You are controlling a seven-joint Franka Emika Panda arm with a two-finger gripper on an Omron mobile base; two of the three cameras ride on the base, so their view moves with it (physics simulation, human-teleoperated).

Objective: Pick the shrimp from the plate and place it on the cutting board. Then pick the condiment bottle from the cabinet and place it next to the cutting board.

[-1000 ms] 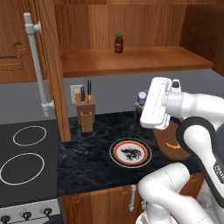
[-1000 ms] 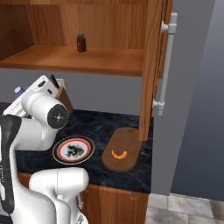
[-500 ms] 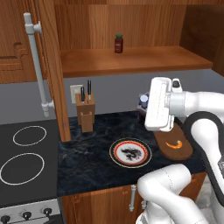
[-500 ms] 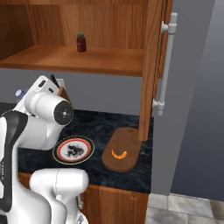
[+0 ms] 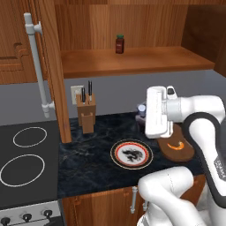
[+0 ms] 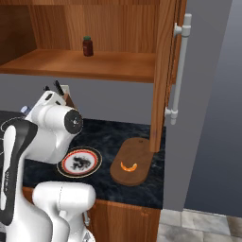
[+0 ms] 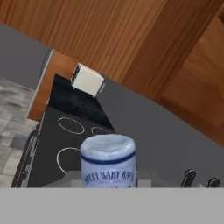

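Observation:
The shrimp (image 5: pixel 176 145) (image 6: pixel 128 166) lies on the brown cutting board (image 5: pixel 187 154) (image 6: pixel 137 150), at the right end of the counter. Left of the board sits the plate (image 5: pixel 131 154) (image 6: pixel 79 161) with nothing on it. My gripper (image 5: pixel 143 114) hangs above the counter behind the plate, pointing toward the stove, shut on the condiment bottle (image 5: pixel 141 107) (image 6: pixel 23 109). The bottle's pale bluish cap and label (image 7: pixel 108 162) sit close in the hand view. The cabinet (image 5: pixel 132 62) (image 6: pixel 94 64) stands open above, and a small red jar (image 5: pixel 119 44) (image 6: pixel 87 46) is on its shelf.
A wooden knife block (image 5: pixel 86 112) stands at the back of the counter, left of my hand. A stove top (image 5: pixel 26 154) (image 7: pixel 74 140) lies farther left. The open cabinet doors with white bar handles (image 5: pixel 37 66) (image 6: pixel 179 66) hang on both sides.
My hand has come down a little with the bottle in it. The shrimp still shows in the left base view.

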